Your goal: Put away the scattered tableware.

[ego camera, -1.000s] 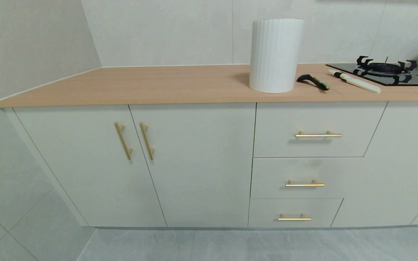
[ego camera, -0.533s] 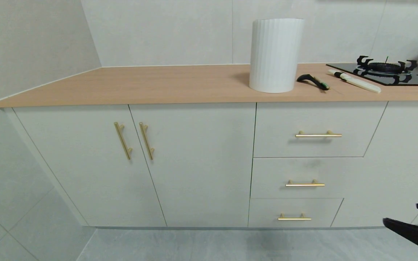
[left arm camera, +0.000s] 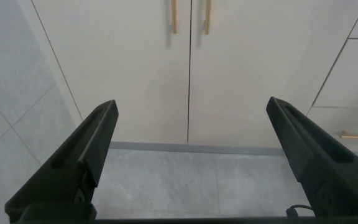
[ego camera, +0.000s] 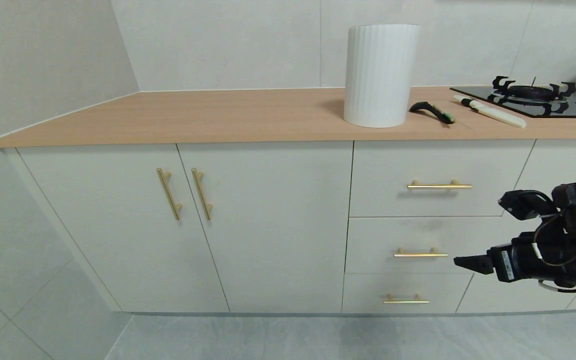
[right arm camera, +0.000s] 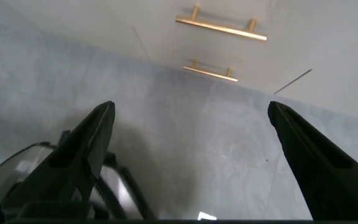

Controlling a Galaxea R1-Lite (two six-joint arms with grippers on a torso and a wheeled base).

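Observation:
A tall white ribbed holder point(ego camera: 379, 75) stands on the wooden countertop point(ego camera: 193, 117). Just to its right lie a black peeler with a green tip point(ego camera: 431, 111) and a white knife with a dark handle point(ego camera: 490, 112). My right gripper point(ego camera: 480, 232) hangs open and empty in front of the drawers, well below the counter. In the right wrist view that gripper point(right arm camera: 191, 112) points at the floor and the two lower drawer handles point(right arm camera: 221, 28). My left gripper point(left arm camera: 191, 118) is open and empty, low in front of the cabinet doors point(left arm camera: 188, 56).
A gas stove point(ego camera: 530, 95) occupies the counter's right end. Below the counter are two cabinet doors with gold handles point(ego camera: 184, 194) and three drawers point(ego camera: 438, 186). The left half of the counter is bare. Grey tiled floor point(ego camera: 268, 340) lies below.
My right arm has come in from the lower right corner and moved left, now level with the middle drawer. The things on the counter have not moved.

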